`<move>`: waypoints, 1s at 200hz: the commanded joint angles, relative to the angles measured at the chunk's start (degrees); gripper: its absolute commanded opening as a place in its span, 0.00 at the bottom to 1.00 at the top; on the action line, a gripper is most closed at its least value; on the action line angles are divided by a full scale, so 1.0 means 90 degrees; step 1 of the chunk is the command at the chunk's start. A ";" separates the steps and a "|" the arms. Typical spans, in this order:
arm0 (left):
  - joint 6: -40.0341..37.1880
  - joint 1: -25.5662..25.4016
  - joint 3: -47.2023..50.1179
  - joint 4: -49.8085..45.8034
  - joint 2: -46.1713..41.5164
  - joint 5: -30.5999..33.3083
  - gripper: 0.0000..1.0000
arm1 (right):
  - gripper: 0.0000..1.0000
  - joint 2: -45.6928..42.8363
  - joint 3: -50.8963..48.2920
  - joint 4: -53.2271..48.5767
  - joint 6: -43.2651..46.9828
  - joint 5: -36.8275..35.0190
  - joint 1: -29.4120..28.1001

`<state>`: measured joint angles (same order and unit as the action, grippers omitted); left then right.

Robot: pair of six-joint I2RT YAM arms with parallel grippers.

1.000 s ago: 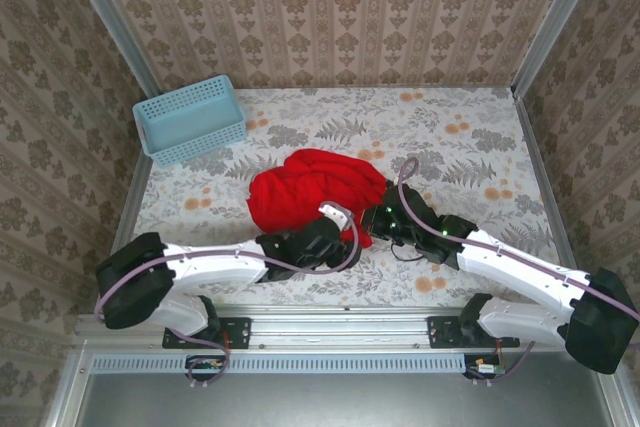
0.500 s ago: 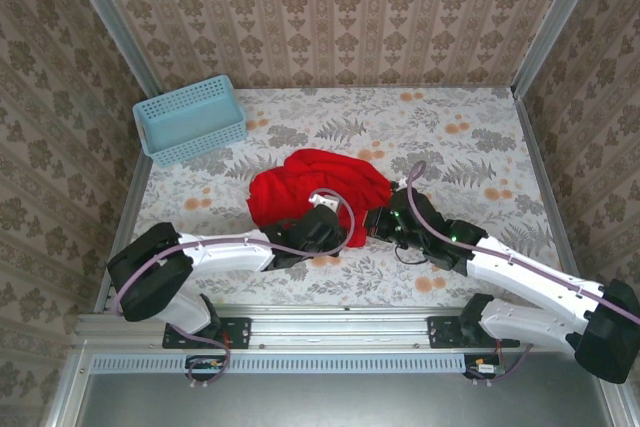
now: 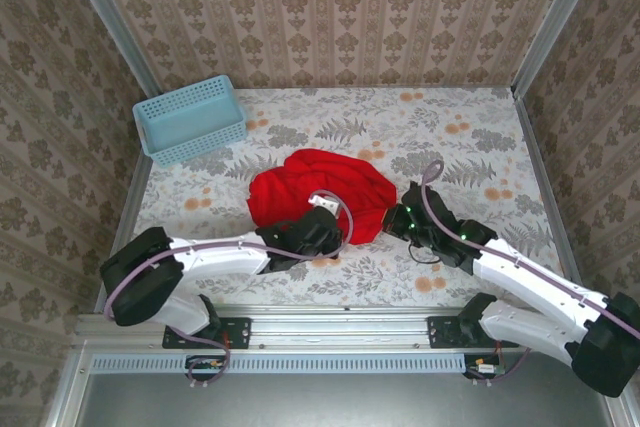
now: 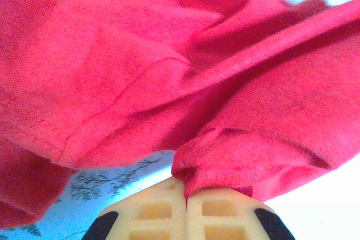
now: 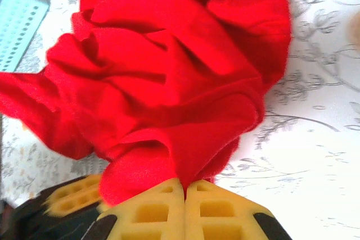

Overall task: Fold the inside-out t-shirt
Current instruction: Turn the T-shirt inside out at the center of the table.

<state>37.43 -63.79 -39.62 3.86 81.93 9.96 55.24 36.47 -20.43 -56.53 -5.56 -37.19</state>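
Grasp step: left fingers (image 4: 160, 211) and right fingers (image 5: 147, 213) clench the t-shirt (image 3: 318, 185) at its near edge. The next move probably calls for pulling it apart and flattening it.

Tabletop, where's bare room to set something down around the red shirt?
Bare: the tabletop at far right, between the red t-shirt and the side wall, and the far strip right of the blue basket. Crowded: near middle, where the left gripper and right gripper pinch the shirt.

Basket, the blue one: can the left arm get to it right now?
Probably not yet: the left gripper is shut on the t-shirt. Most of the shirt lies between that gripper and the basket.
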 commanded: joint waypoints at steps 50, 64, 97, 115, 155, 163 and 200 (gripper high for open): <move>-0.0735 -0.0442 -0.1031 -0.0070 0.0045 -0.0583 0.00 | 0.25 -0.0459 -0.0196 -0.0992 0.0972 -0.0177 0.0588; -0.0702 -0.0442 -0.1352 -0.0094 0.0267 -0.0734 0.00 | 0.36 -0.0675 -0.0175 -0.1237 0.1257 -0.0041 0.0558; -0.0774 -0.0422 -0.1968 -0.0190 0.0652 -0.0917 0.00 | 0.53 -0.1508 -0.0440 -0.1862 0.1274 -0.0168 0.0127; -0.0850 -0.0365 -0.2156 -0.0250 0.0755 -0.1029 0.00 | 0.55 -0.1831 -0.0687 -0.1779 0.1077 -0.0216 -0.0306; -0.0975 -0.0354 -0.2098 -0.0137 0.0637 -0.1267 0.00 | 0.50 -0.1184 -0.1006 -0.0624 0.0791 -0.0351 -0.0691; -0.0975 -0.0354 -0.2027 -0.0100 0.0571 -0.1289 0.00 | 0.46 -0.0960 -0.0996 -0.0391 0.0820 -0.0477 -0.0685; -0.0881 -0.0325 -0.1724 -0.0051 0.0428 -0.1292 0.00 | 0.41 -0.0108 -0.0787 0.0682 0.1251 -0.0701 -0.0687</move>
<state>30.17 -67.37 -57.10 2.70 88.20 -0.36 50.92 27.97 -23.11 -47.90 -8.82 -43.03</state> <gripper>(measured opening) 0.055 0.418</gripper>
